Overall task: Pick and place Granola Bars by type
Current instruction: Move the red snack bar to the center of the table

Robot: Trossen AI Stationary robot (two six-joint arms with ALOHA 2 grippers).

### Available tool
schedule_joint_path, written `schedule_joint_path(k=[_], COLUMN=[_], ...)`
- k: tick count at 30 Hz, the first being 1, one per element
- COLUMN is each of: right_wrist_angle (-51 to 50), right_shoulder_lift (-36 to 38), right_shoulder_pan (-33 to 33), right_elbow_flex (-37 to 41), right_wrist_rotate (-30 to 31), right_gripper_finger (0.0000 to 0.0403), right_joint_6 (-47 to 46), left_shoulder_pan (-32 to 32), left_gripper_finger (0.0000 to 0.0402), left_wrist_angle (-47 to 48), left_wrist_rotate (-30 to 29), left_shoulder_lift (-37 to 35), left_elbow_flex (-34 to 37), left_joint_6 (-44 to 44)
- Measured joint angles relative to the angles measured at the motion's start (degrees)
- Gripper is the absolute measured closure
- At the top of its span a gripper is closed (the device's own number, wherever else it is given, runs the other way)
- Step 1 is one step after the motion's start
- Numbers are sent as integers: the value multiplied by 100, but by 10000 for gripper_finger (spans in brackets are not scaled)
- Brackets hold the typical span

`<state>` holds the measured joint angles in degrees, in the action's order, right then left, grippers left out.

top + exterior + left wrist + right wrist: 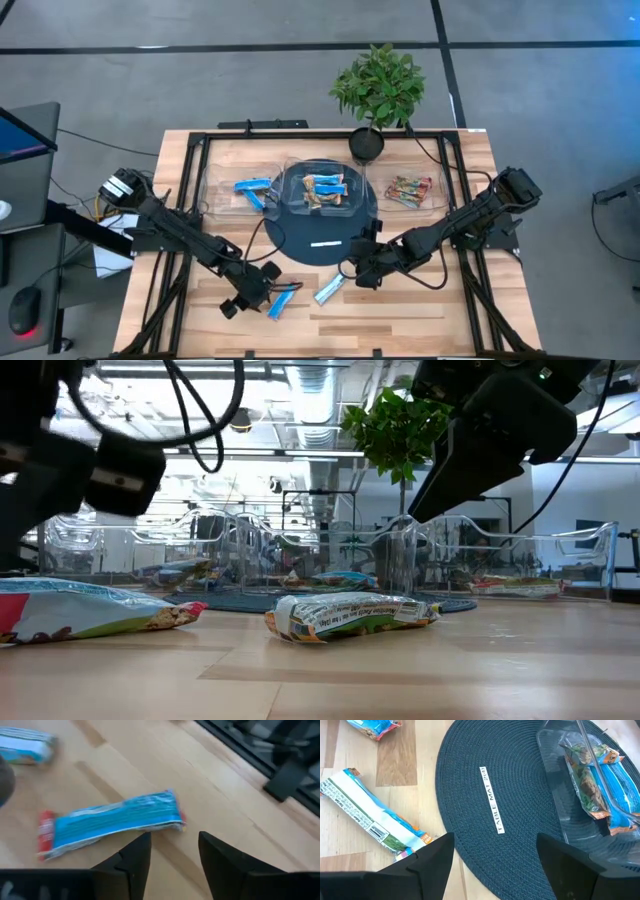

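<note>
On the wooden tabletop (pixel 420 310), the left pincer (pixel 262 291) hangs low with its fingers partly spread, just beside a blue wrapped granola bar (pixel 283 299) that lies free. Behind, the left clear plastic tray (pixel 222 185) contains blue bars (pixel 252 189). The middle clear tray (pixel 288 180), on the round dark woven mat (pixel 300 240), holds mixed blue and tan bars (pixel 325 190). The right pincer (pixel 358 268) is spread wide, empty, near a pale bar (pixel 329 289). The right clear tray (pixel 438 185) holds multicoloured bars (pixel 408 190).
</note>
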<state>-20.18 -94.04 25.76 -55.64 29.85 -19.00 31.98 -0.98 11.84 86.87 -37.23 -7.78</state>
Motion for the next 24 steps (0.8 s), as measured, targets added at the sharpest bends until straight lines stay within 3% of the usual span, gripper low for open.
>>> schedule_joint_path(k=[6, 13, 19, 24], right_wrist_angle=[-6, -6, -7, -1], right_shoulder_lift=[2, 2, 2, 2], right_shoulder_pan=[0, 0, 0, 0], right_elbow_flex=[2, 2, 2, 2], right_wrist_rotate=[0, 0, 0, 0], right_gripper_finger=[128, 128, 128, 128], right_joint_6=[0, 0, 0, 0], left_shoulder_pan=[-222, -397, -433, -577], left_gripper_finger=[277, 328, 371, 399], left_wrist_angle=[-389, -950, -1163, -1645], left_wrist_rotate=[744, 1930, 2093, 2383], left_shoulder_lift=[629, 710, 848, 1365], left_elbow_flex=[2, 0, -4, -13], left_joint_6=[-209, -779, -1003, -974])
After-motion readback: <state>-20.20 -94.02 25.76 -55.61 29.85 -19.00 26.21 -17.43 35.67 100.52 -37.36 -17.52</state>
